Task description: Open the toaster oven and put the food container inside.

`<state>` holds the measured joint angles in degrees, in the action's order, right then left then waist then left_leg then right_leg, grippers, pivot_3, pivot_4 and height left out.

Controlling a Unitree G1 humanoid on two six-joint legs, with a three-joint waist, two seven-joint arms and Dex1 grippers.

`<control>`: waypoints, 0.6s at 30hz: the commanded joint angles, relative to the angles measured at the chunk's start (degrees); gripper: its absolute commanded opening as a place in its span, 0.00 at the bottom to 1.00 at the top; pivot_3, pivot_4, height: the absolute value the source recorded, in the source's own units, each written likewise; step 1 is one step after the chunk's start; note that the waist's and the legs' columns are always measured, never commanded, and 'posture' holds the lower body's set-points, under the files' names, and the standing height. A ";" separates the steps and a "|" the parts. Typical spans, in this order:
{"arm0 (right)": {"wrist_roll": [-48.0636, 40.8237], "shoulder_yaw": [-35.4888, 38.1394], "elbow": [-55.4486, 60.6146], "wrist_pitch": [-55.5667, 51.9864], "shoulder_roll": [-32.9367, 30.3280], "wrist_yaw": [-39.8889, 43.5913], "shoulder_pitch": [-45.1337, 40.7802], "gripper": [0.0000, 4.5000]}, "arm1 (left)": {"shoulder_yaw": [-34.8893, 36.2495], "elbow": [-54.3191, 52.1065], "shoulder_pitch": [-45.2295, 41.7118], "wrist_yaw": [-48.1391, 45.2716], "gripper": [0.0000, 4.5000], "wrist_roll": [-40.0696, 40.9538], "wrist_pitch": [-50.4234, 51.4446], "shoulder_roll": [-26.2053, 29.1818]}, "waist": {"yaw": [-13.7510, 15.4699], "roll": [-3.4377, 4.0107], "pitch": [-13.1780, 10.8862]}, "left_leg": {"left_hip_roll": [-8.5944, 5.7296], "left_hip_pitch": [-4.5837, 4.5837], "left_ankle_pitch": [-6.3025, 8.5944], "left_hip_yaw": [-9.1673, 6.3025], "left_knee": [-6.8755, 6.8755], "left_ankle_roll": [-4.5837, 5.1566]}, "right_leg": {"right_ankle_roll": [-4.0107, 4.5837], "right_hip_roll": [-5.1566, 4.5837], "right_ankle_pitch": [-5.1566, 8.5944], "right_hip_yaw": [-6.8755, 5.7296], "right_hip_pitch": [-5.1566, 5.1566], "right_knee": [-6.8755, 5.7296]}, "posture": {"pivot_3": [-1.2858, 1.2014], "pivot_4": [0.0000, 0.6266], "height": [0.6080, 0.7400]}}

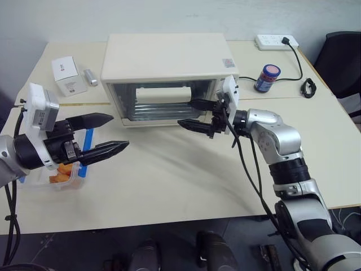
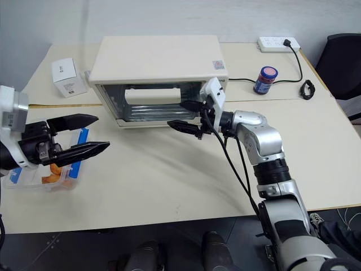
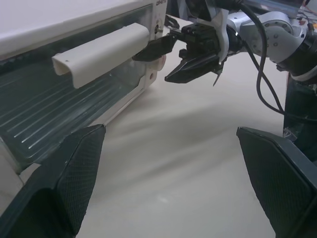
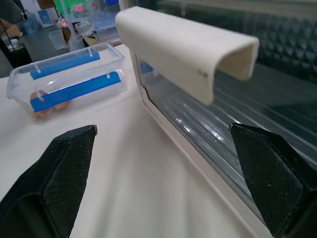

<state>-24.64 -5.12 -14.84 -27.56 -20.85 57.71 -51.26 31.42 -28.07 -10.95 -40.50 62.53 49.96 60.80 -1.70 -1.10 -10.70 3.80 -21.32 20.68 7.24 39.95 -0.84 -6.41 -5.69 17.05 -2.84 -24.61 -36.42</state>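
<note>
The cream-white toaster oven (image 1: 169, 59) stands at the back of the table, its glass door closed and the door handle (image 4: 188, 47) across the top of the glass. My right gripper (image 1: 186, 112) is open and points across the door's front, its fingers level with the handle's right end, not touching it. The food container (image 1: 62, 172), clear with blue clips and orange pieces, lies on the table at the left. My left gripper (image 1: 119, 131) hangs open above it, empty. From the left wrist I see the handle (image 3: 101, 54) and the right gripper (image 3: 171, 59) beside it.
A small white cardboard box (image 1: 69, 75) and a silver cylinder (image 1: 90, 77) sit left of the oven. A blue jar (image 1: 267, 77), a power strip (image 1: 276, 40) with its cable and a black band (image 1: 308, 87) lie at the right back. A black chair (image 1: 344, 56) stands beyond.
</note>
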 commanded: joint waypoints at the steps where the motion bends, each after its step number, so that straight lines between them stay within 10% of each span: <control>1: -0.08 0.18 0.38 2.24 0.77 1.99 -1.43 0.99 | 0.10 0.43 -1.17 -0.69 1.00 -1.04 -1.02 0.37 | -0.07 0.00 0.00 | 0.01 0.00 0.00 0.00 0.00 -0.01 | 0.00 0.00 0.00 0.00 0.00 -0.01 | 0.52 0.24 1.00; 9: -5.55 0.14 12.10 -1.04 -1.43 10.22 4.84 0.99 | -2.19 4.05 -4.45 -0.29 1.00 -3.78 -1.96 -0.79 | -0.02 0.01 0.00 | 0.02 0.01 -0.01 -0.02 -0.04 -0.05 | 0.00 0.01 0.00 0.00 -0.04 -0.04 | 0.52 0.24 1.00; 18: -3.71 -1.42 18.17 -0.19 -2.04 8.37 13.21 1.00 | -13.80 17.20 -20.50 -2.32 0.47 -14.88 -7.55 -1.91 | 0.02 0.01 0.00 | 0.01 0.03 0.01 0.03 0.00 -0.06 | 0.00 0.07 0.00 -0.01 -0.04 -0.05 | 0.52 0.24 1.00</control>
<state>-28.22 -5.84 0.91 -28.72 -23.16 66.28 -38.69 19.09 -12.81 -29.02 -41.76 50.50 44.87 58.84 -1.68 -1.10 -10.70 3.81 -21.29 20.68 7.26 39.95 -0.90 -6.41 -5.61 17.05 -2.86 -24.65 -36.48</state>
